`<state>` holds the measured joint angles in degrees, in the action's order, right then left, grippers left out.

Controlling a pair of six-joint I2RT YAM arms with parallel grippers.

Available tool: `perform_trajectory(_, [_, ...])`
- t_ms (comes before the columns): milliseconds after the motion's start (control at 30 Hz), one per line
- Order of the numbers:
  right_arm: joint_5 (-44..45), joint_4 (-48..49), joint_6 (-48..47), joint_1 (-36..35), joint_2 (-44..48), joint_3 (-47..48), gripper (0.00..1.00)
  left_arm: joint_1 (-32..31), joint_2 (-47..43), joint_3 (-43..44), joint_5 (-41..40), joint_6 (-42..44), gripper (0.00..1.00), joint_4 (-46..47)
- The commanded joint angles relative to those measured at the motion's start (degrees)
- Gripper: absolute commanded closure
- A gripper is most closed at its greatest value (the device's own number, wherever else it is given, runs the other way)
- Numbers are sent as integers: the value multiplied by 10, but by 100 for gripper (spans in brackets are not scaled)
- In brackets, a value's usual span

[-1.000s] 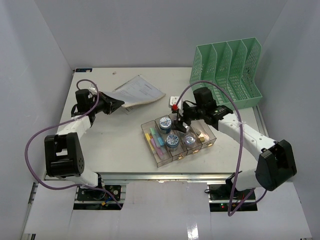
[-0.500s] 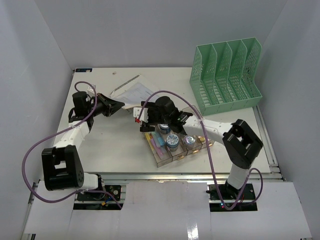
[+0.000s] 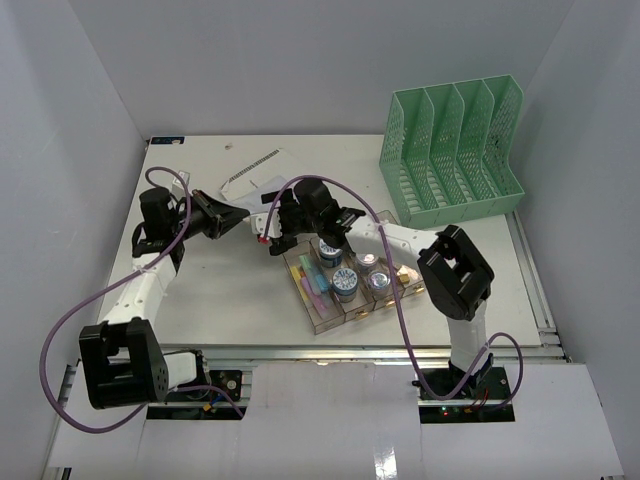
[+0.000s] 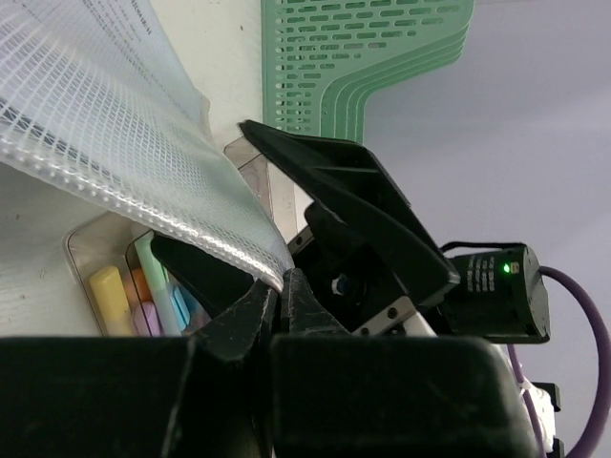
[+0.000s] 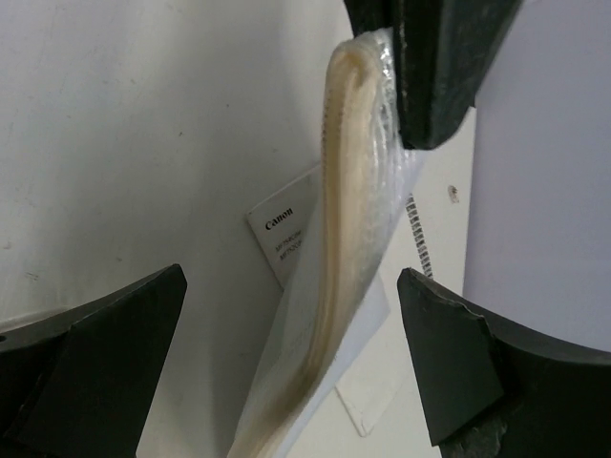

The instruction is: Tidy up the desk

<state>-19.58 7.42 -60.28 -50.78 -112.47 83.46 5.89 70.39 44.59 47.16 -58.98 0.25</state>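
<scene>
Mesh pouch [image 4: 95,114] stayed pinched in left gripper [image 4: 282,291], edge raised off the surface [image 3: 220,290]. I swung right gripper [image 5: 286,324] over from the tray [image 3: 325,318]; it sat spread wide astride that edge. Handover looked next.

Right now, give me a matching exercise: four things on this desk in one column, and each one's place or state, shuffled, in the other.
Things:
1. left gripper
2. right gripper
3. green file rack
4. clear tray

Place or state:
A. far right corner of the desk
B. open, straddling the mesh pouch edge
C. shut on the mesh pouch
D. mid-desk, with small coloured items inside

Pairs: 1-C, 2-B, 3-A, 4-D
</scene>
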Motion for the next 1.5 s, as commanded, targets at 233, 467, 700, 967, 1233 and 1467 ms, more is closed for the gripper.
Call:
perform_trajectory(233, [-33, -124, -25, 2, -29, 91, 70, 2, -50, 48, -9, 20, 93, -42])
perform_trajectory(467, [-32, -122, 45, 4, -5, 92, 90, 2, -50, 88, -21, 14, 56, -54])
perform_trajectory(700, [-83, -123, 155, 46, 26, 145, 92, 2, -41, 205, -56, 77, 16, -119])
perform_trajectory(967, [-179, -101, 305, 163, 80, 184, 92, 2, -124, 209, -150, 180, 9, -166])
perform_trajectory(1233, [-255, -26, 461, 283, 143, 190, 92, 2, -208, 62, -181, 261, 9, -172])
perform_trajectory(1467, [-245, 24, 557, 351, 207, 171, 92, 3, -210, -23, -173, 351, 9, -175])
